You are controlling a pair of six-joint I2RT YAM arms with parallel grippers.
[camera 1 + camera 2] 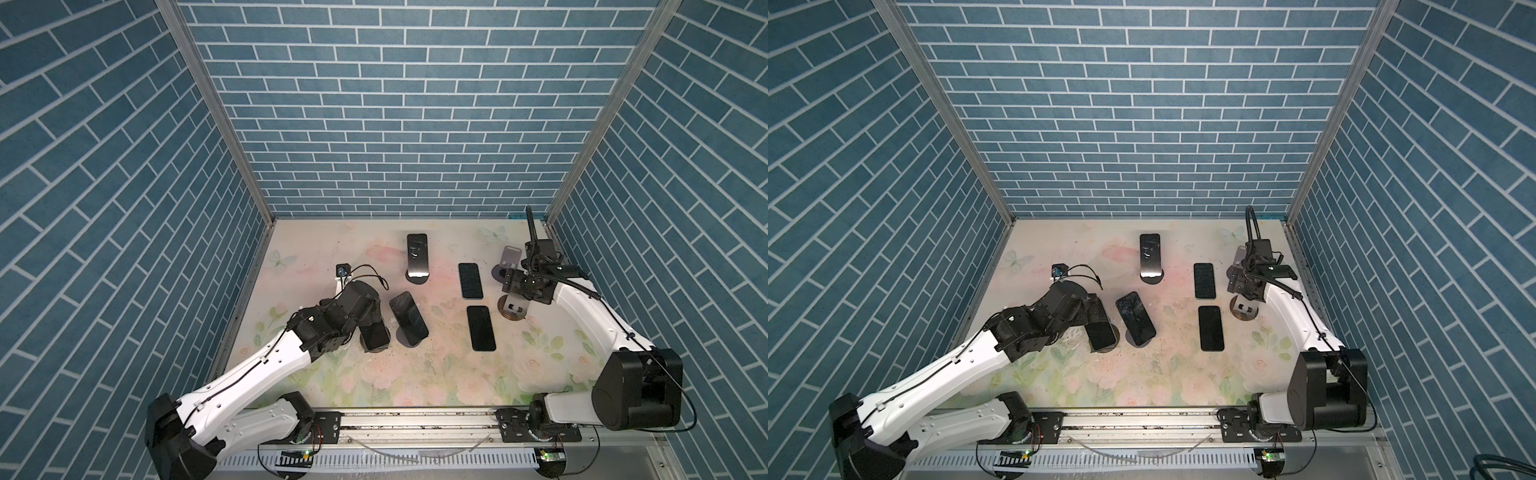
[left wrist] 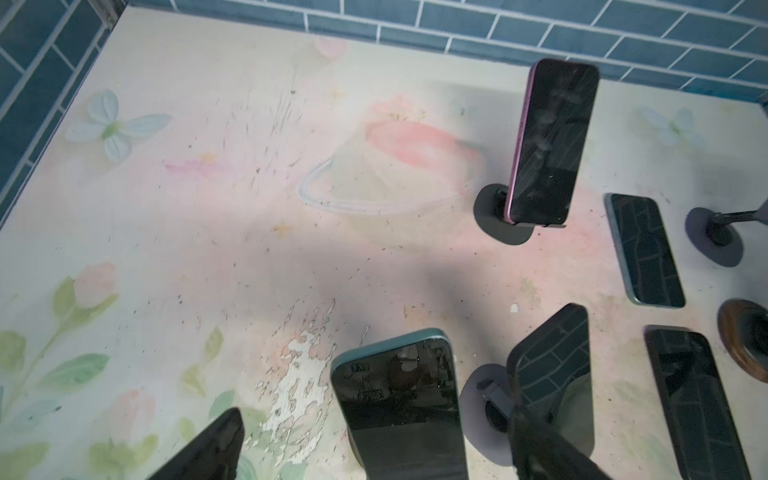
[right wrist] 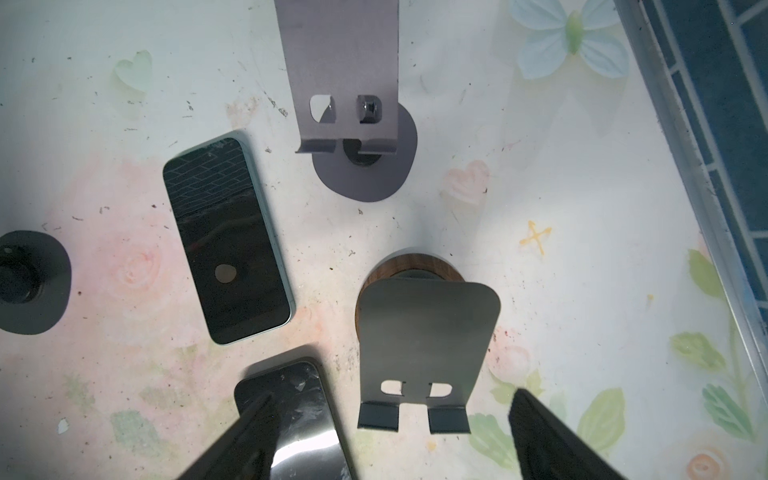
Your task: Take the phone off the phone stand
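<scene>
1. Left gripper, jaws wide apart, is straddling the teal phone, which is leaning on its stand. Right gripper, jaws apart and empty, is hovering over a bare stand.
2. Closing off-centre is risking toppling that stand into the black phone.
3. Left wrist view is showing fingers flanking the phone; top views are not resolving them.

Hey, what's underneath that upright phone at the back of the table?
The upright phone stands on a dark round-based stand that sits on the table. The phone covers the stand's back plate, so how it is held cannot be seen.
</scene>
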